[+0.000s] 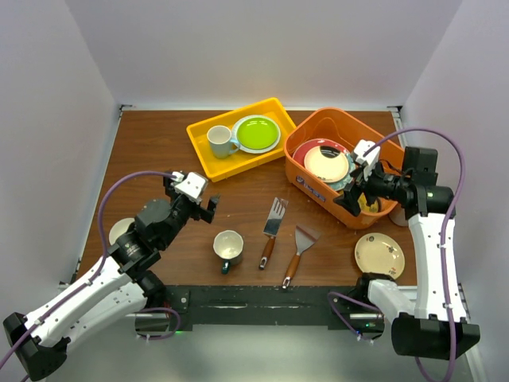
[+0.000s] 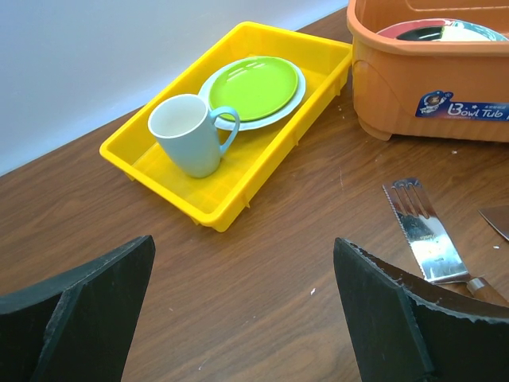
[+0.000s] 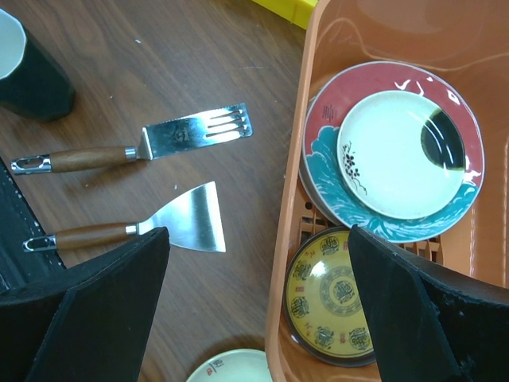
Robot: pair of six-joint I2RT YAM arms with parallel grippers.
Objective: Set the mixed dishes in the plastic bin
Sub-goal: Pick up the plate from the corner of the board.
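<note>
Gaping empty: left pincer (image 2: 244,253), right pincer (image 3: 258,239)

Your deep orange plastic bin (image 1: 312,189) sits at the table's far right. It holds a red-rimmed plate (image 3: 334,95) under a cream plate (image 3: 394,155), plus a yellow patterned plate (image 3: 330,294). Outside it, a lime green plate (image 1: 255,133) lies by the far edge, a dark-teal mug (image 1: 228,248) stands upright by the near edge, and a second cream plate (image 1: 379,253) lies at the near right corner.

1. The orange plastic bin (image 2: 413,72) carries a blue label (image 2: 464,107) on its side, reading "Bowl Tub" in white letters beside a small cartoon figure.
2. From the top camera, the same label is too small to read.
</note>
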